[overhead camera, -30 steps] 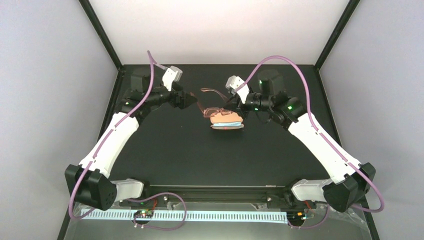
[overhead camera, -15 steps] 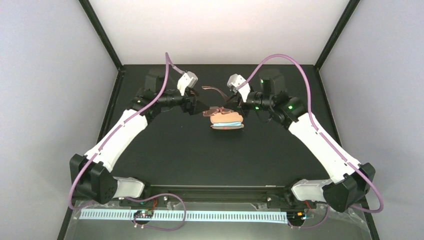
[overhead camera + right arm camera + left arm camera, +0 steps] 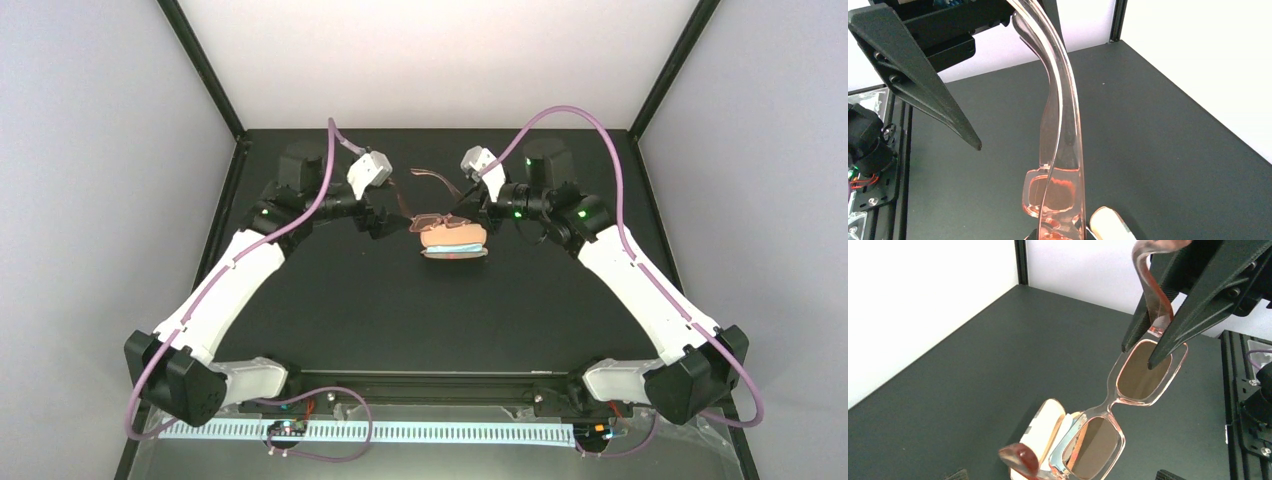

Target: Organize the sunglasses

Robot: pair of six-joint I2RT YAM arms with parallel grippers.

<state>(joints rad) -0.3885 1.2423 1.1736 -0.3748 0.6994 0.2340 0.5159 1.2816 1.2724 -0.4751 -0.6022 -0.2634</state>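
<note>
**Q:** Where are the sunglasses?

**A:** The sunglasses are at the far middle of the dark table, between the two grippers. They have a translucent reddish-brown frame and brownish lenses. They hang tilted over a brown case whose pale cream inside is showing. I cannot tell whether the frame touches the case. One temple arm angles up and back, away from the lenses.

**Q:** Is anything else near the case?

**A:** A light-blue cloth shows as a thin strip along the case's near edge.

**Q:** What is the left gripper doing?

**A:** The left gripper reaches in from the left side. In its wrist view, its two black fingers are spread wide. A temple arm runs between the right gripper's fingers, pinched just above the hinge. The right gripper's fingertips overlap the nearer lens in that view.

**Q:** And the right gripper?

**A:** The right gripper sits just beside the sunglasses on their right. Its wrist view shows only one finger of the left gripper plainly. That finger stands apart from the other temple arm, with bare table between them. The temple arm sweeps from the top of that view down to the frame at the bottom. The right gripper's jaws are closed on a temple arm.
</note>
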